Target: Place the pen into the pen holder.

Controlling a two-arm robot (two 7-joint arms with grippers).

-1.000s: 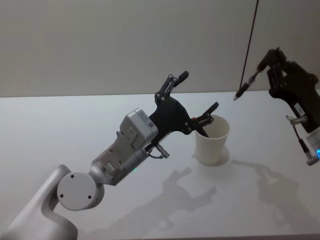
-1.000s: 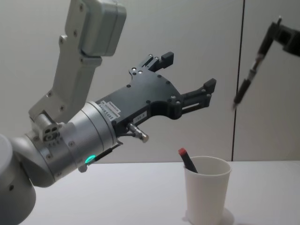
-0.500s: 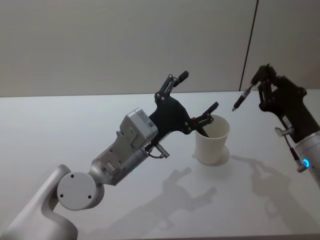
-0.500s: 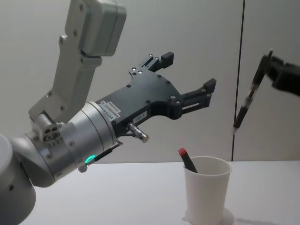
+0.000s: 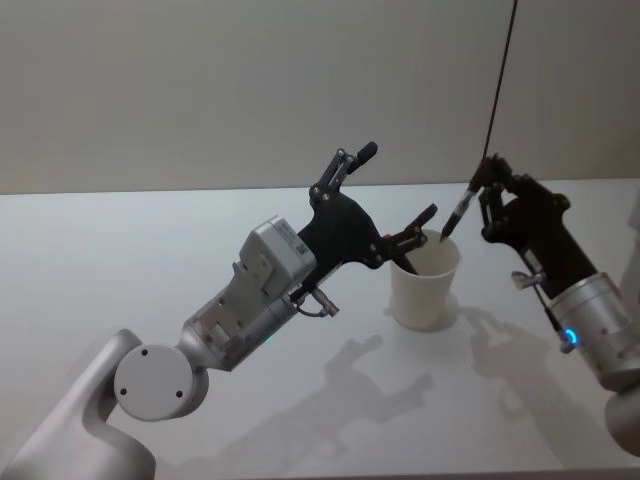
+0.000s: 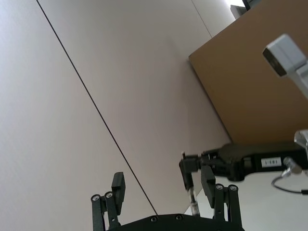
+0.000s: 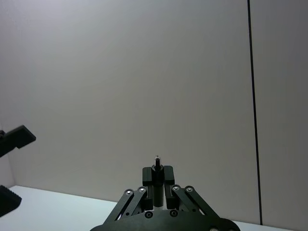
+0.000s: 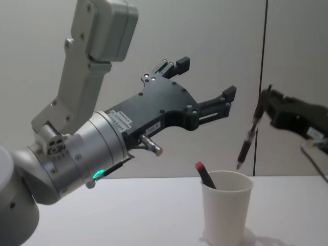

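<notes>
No legible text; small labels on both gripper bodies too blurred to read.

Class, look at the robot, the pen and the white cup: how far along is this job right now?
Done: the right gripper is shut on the pen and holds it tip down just above the pen holder, which already contains a red-capped pen. In hand: bringing the tip over the rim. Left: lower the pen in and release. The left gripper hangs open above the table, beside the cup.
</notes>
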